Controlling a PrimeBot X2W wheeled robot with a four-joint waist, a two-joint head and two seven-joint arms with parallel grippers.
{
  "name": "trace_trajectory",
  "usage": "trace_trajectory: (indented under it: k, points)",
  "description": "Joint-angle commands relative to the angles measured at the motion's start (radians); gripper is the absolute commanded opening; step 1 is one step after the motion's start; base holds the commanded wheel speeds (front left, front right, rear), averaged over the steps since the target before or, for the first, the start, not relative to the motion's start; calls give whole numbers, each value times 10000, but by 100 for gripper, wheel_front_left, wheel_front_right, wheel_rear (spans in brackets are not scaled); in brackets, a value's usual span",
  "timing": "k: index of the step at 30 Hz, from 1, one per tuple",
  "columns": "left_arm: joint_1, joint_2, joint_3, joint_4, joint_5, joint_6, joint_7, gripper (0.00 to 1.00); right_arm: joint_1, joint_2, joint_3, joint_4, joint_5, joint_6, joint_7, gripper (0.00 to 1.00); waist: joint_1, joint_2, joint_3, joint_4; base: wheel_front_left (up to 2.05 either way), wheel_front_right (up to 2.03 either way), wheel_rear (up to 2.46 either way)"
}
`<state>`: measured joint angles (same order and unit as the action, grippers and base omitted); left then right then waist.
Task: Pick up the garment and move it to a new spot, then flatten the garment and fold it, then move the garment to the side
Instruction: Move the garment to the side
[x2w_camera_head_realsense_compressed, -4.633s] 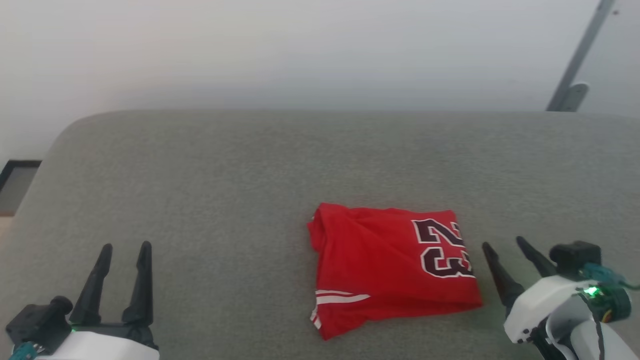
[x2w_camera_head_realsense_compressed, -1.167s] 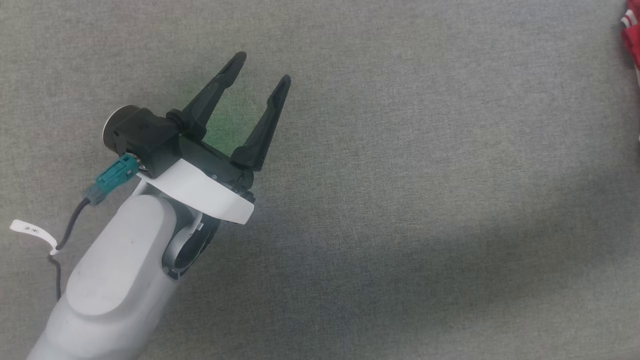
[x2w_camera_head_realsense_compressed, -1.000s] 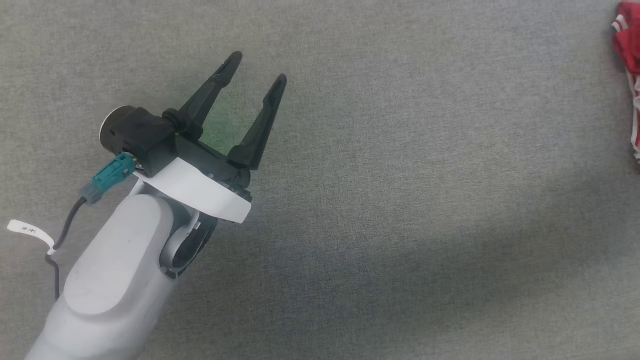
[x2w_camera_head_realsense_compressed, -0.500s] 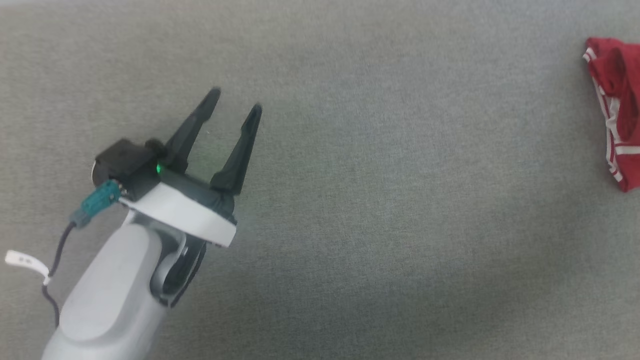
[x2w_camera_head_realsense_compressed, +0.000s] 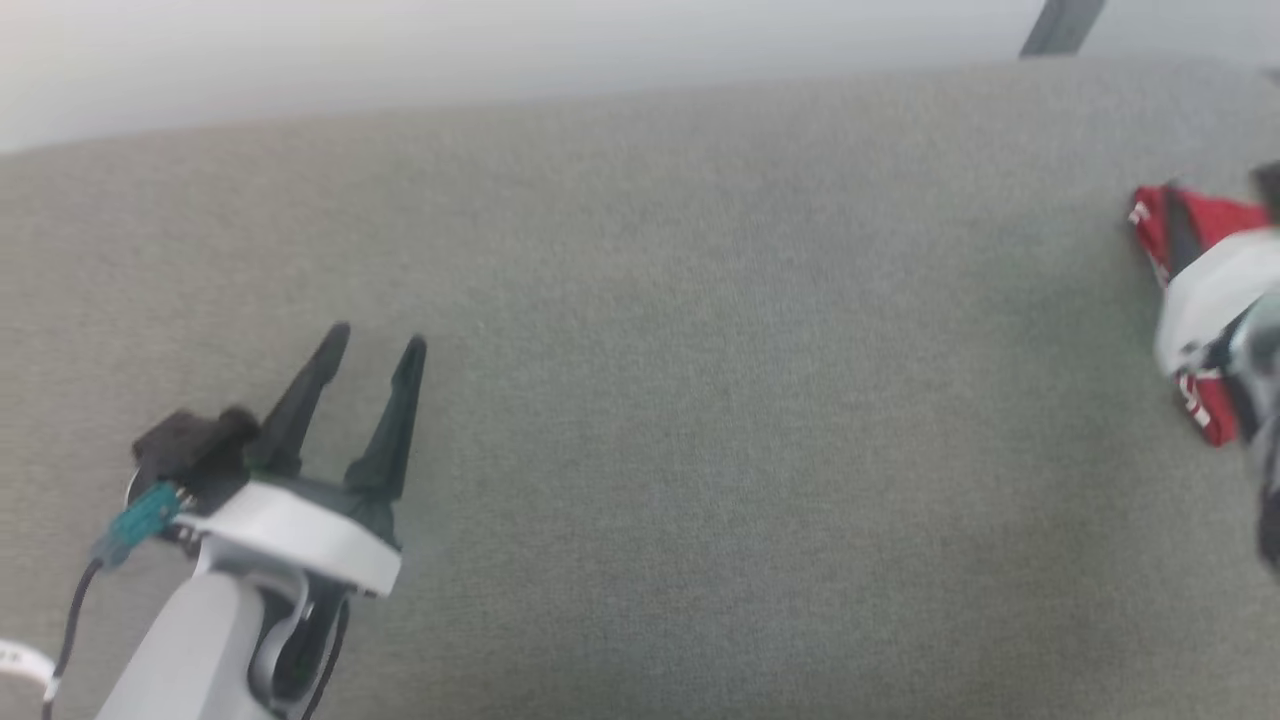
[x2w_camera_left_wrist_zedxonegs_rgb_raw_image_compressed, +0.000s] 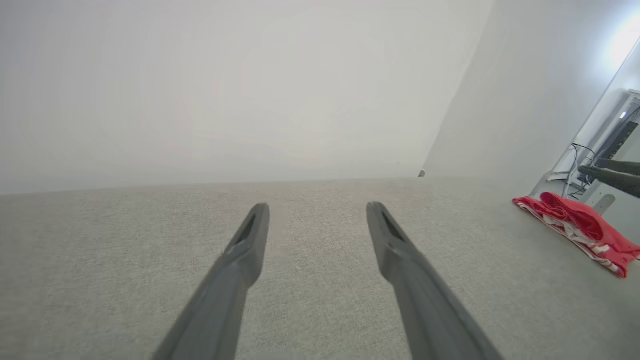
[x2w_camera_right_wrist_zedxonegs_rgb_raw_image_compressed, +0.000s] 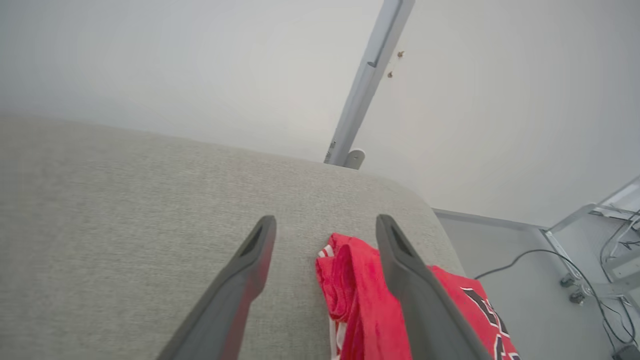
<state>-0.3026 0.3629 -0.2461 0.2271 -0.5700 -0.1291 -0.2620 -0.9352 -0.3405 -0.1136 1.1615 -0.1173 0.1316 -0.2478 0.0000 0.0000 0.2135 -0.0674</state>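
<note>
The garment (x2w_camera_right_wrist_zedxonegs_rgb_raw_image_compressed: 355, 280), red with white stripes and dark numerals, lies folded near the right end of the grey cushioned surface (x2w_camera_head_realsense_compressed: 700, 400). My right gripper (x2w_camera_right_wrist_zedxonegs_rgb_raw_image_compressed: 326, 222) hovers open well above it. Its right finger (x2w_camera_right_wrist_zedxonegs_rgb_raw_image_compressed: 410, 290) crosses the cloth, and nothing is held. In the head view the garment (x2w_camera_head_realsense_compressed: 1190, 215) sits at the right edge, partly hidden by my right arm's blurred pale wrist (x2w_camera_head_realsense_compressed: 1210, 285). My left gripper (x2w_camera_head_realsense_compressed: 375, 342) stands open and empty over bare fabric at the lower left. From the left wrist, the left gripper (x2w_camera_left_wrist_zedxonegs_rgb_raw_image_compressed: 316, 210) points at the back wall, with the garment (x2w_camera_left_wrist_zedxonegs_rgb_raw_image_compressed: 580, 225) far right.
The surface ends in a rounded corner just beyond the garment, with floor (x2w_camera_right_wrist_zedxonegs_rgb_raw_image_compressed: 500, 250) and cables (x2w_camera_right_wrist_zedxonegs_rgb_raw_image_compressed: 590, 295) past it. A slanted grey pole (x2w_camera_right_wrist_zedxonegs_rgb_raw_image_compressed: 367, 80) stands behind that corner. A pale wall (x2w_camera_head_realsense_compressed: 500, 40) runs along the back edge.
The head camera has tilted up, bringing the back wall into view. The garment, mid-surface several seconds ago, now lies at the right end. My right arm has come into the head view over it.
</note>
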Motion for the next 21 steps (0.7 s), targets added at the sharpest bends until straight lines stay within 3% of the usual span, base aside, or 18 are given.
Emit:
trace_trajectory:
  k: [1, 5, 14, 21]
  points:
    - [289, -32, 194, -17, -76, -13, -34, 100, 312, 122, 153, -139, 144, -20, -114, 100, 0, 0, -441, 176, 0, 0, 0]
    - [960, 26, 491, -97, -114, -13, -34, 100, 1030, 424, 518, -638, 621, -20, -172, 100, 0, 0, -880, 276, 0, 0, 0]
    - [2448, -139, 1491, -448, 65, -14, -34, 100, 3329, 729, 1394, -3132, 1875, -20, -172, 100, 0, 0, -1651, 542, 0, 0, 0]
    - [3421, -423, 2219, -835, 392, -14, -36, 100, 5147, 818, 1289, -4952, 2427, -20, -172, 100, 0, 0, -1953, 755, 0, 0, 0]
